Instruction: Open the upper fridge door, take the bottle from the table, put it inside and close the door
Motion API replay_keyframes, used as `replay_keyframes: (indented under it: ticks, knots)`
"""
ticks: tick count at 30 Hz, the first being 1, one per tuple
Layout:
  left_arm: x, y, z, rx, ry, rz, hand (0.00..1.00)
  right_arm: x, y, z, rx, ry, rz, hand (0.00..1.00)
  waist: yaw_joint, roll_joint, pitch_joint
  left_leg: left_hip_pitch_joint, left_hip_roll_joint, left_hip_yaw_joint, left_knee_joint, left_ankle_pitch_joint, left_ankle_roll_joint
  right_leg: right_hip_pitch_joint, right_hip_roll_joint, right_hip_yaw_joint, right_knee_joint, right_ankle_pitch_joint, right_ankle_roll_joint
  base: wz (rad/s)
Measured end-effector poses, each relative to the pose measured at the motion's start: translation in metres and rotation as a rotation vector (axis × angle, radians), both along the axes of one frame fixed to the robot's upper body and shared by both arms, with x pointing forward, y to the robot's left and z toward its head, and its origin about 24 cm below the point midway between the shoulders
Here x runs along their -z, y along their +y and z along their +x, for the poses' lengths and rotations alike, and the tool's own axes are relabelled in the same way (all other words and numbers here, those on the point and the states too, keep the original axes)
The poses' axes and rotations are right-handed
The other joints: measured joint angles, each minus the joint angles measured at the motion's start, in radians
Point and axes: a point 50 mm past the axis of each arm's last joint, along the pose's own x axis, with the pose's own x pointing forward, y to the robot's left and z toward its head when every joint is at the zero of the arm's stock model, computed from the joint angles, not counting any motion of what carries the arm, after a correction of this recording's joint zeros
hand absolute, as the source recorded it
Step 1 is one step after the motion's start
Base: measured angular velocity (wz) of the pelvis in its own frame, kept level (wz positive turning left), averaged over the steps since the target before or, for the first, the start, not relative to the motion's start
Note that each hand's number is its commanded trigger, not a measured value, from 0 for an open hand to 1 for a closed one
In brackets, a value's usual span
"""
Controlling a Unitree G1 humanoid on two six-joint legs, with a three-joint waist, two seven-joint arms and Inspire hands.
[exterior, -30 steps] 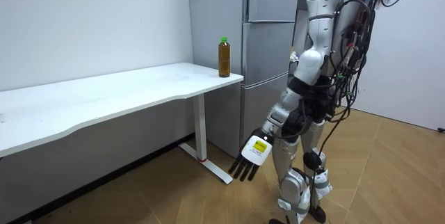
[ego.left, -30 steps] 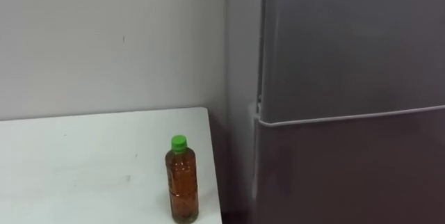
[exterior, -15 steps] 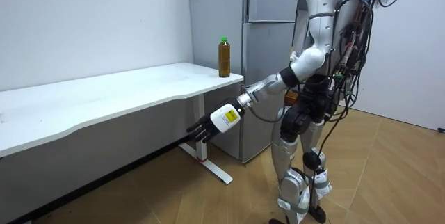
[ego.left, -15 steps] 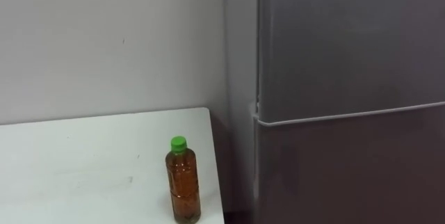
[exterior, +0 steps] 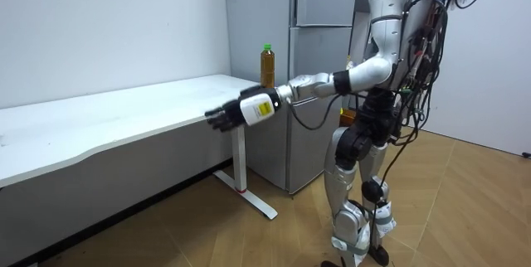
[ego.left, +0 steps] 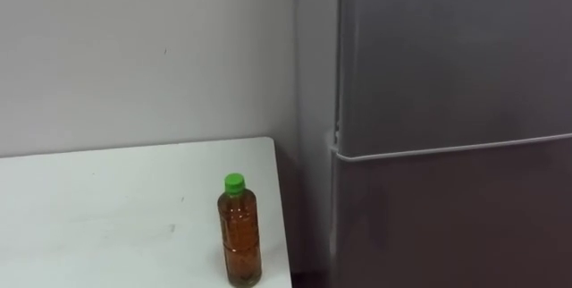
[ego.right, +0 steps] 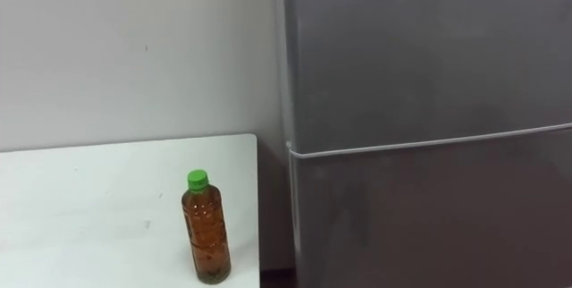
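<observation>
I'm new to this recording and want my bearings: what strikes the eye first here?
A clear plastic bottle of amber liquid with a green cap stands upright at the right end of the white table, beside the tall grey fridge, both doors shut. In the room view the robot stands by the fridge, its left hand stretched out at tabletop height.

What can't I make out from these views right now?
Upper fridge door: shut in the eye views, hiding the inside.
Right edge of the fridge: beyond the eye views' right border; in sight only in the room view.
Table: front cut off by the eye views' lower border.
Bottle: cap seal too small.
</observation>
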Motion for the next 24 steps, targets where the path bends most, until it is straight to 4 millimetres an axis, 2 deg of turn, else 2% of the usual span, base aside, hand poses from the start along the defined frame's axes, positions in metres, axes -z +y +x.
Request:
replay_keyframes:
  ticks: [6, 10, 15, 20, 24]
  knots:
    - [-0.032, -0.002, 0.011, 0.033, -0.110, 0.113, 0.00, 0.000, 0.002, 0.002, -0.011, -0.009, -0.004, 0.00, -0.002, -0.003, 0.0015, 0.004, 0.000, 0.000, 0.000, 0.000, 0.000, 0.000, -0.001, 0.002, 0.010, -0.001, 0.000, 0.00]
    - [-0.041, -0.004, 0.014, 0.043, -0.152, 0.126, 0.00, 0.001, 0.007, 0.003, -0.008, -0.018, 0.002, 0.00, -0.005, -0.007, 0.0031, 0.005, 0.000, 0.000, 0.000, 0.000, 0.000, 0.000, 0.000, 0.005, 0.011, -0.002, 0.000, 0.00]
    - [-0.075, -0.011, 0.028, 0.088, -0.301, 0.177, 0.00, 0.002, 0.009, 0.010, -0.017, -0.028, 0.004, 0.00, -0.011, -0.018, 0.0117, -0.004, -0.001, -0.007, 0.004, 0.000, 0.000, 0.000, 0.000, 0.006, 0.010, -0.002, 0.000, 0.01]
    - [-0.099, -0.017, 0.039, 0.132, -0.412, 0.210, 0.00, 0.002, 0.011, 0.014, -0.025, -0.042, 0.012, 0.00, -0.037, -0.016, 0.0119, -0.002, -0.002, -0.022, 0.005, 0.000, 0.000, 0.013, -0.001, -0.012, -0.004, -0.002, 0.000, 0.09]
    - [-0.114, -0.023, 0.051, 0.190, -0.499, 0.231, 0.00, 0.003, 0.011, 0.013, -0.042, -0.029, 0.008, 0.00, -0.045, -0.010, 0.0121, 0.000, -0.002, -0.022, 0.006, 0.000, 0.000, 0.014, -0.001, -0.010, -0.005, -0.002, 0.000, 0.00]
